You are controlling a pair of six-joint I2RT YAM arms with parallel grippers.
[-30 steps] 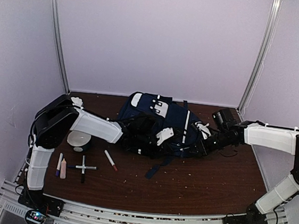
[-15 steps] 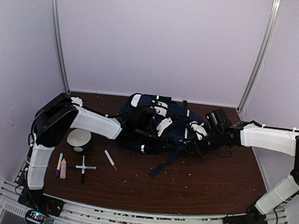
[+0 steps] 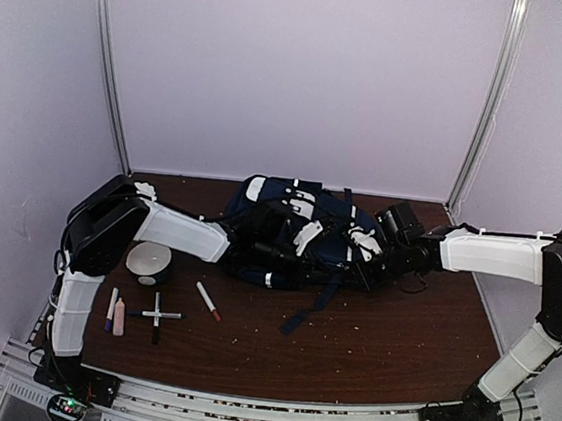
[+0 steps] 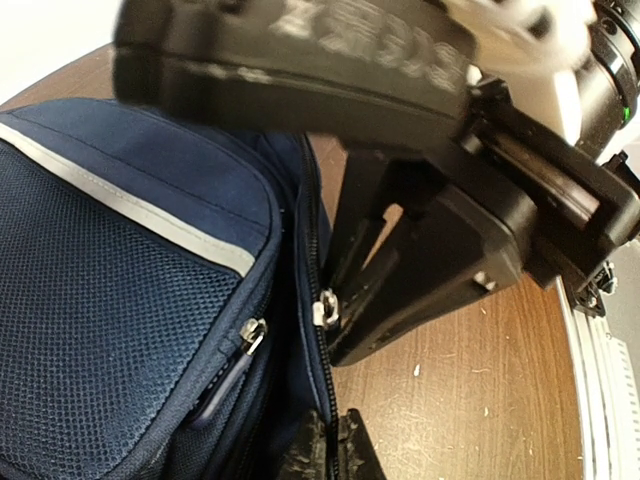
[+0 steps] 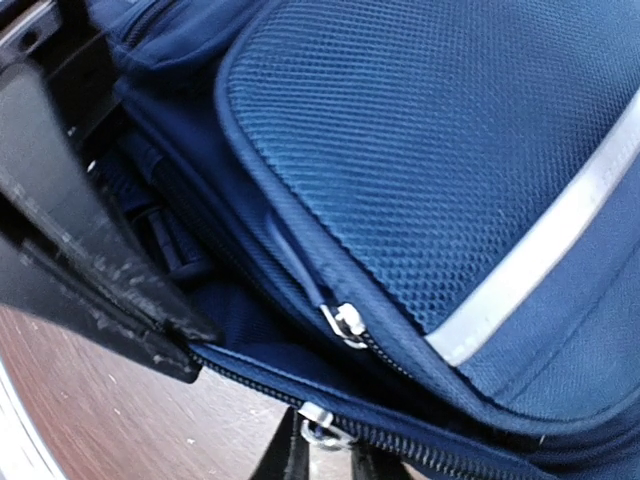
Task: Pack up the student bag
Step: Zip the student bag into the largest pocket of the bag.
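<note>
Student bag (image 3: 330,221): navy mesh fabric with pale grey-white stripes and white patches. It lies slumped at the back middle of the table, one dark strap (image 3: 309,309) trailing toward the near edge.
Table (image 3: 379,331): dark brown wood, speckled with pale crumbs.
Left gripper (image 4: 332,450): reaches in from the bag's left. Only the fingertips show, pressed almost together over the zip track, pinching the bag's edge.
Right gripper (image 5: 322,455): reaches in from the bag's right end, its tips closing on the lower zip pull (image 5: 315,422). The two grippers face each other across the same zip line, close together.
Bowl (image 3: 149,260): white and round, on the table left of the bag, partly under the left arm.
Crossed markers (image 3: 156,314): two lying one over the other, in front of the bowl.
Red-capped marker (image 3: 208,301): white barrel, lying alone between the bowl and the strap.
Pen (image 3: 111,308) and pale tube (image 3: 119,316): side by side at the far left, well apart from the bag.
Second zip pull (image 5: 345,322): silver, on the front pocket, untouched.
</note>
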